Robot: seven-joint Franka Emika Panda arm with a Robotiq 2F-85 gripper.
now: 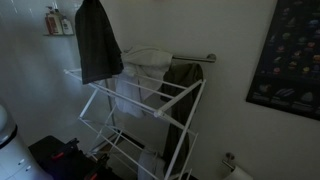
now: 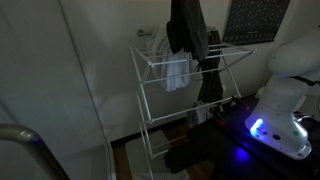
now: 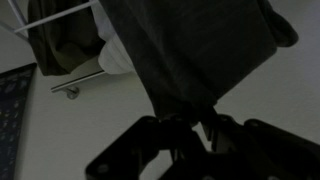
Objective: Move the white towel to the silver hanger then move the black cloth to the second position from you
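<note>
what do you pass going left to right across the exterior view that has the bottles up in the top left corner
bottles → black cloth → white towel → olive-green cloth → poster

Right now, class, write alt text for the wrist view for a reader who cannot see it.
The tool is shut on a bunched end of the black cloth, which fills the upper middle of the dim frame. At upper left, against a pale wall, the silver hanger shows with the white towel and an olive-green cloth on it.
</note>
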